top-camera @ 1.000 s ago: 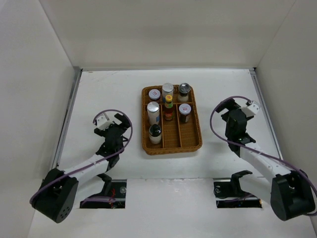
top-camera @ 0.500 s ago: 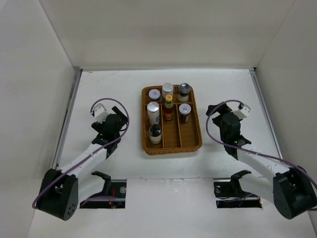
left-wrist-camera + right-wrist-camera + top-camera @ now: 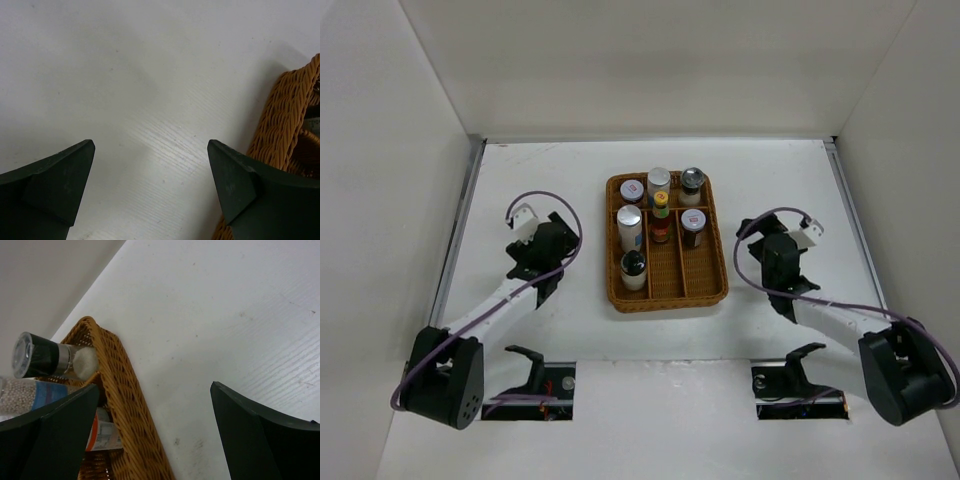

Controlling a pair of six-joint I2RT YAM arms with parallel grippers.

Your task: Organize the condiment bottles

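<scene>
On the white table (image 3: 550, 175): a brown wicker tray (image 3: 668, 293), split into boxes. White walls (image 3: 620, 70) at 9, 12 and 3 o'clock. Only the tray's woven rim between each gripper and the bottles.

Left gripper (image 3: 150, 192): fingers spread wide, empty, hanging over bare table. Tray at 3 o'clock of it, right beside one finger in the left wrist view. Right gripper (image 3: 155, 432): spread wide too, empty. Tray at 9 o'clock of it, with a salt grinder (image 3: 50, 357) poking up over the rim.

All the condiment bottles (image 3: 629, 228) standing inside the tray, apart from both grippers. Seven, counted from above: three in the left row, two in the middle, two on the right. One slim red bottle (image 3: 661, 215) with a yellow cap in the middle row. One black-capped bottle (image 3: 633, 266) at the 6 o'clock end of the left row. One tray. Two grippers.
</scene>
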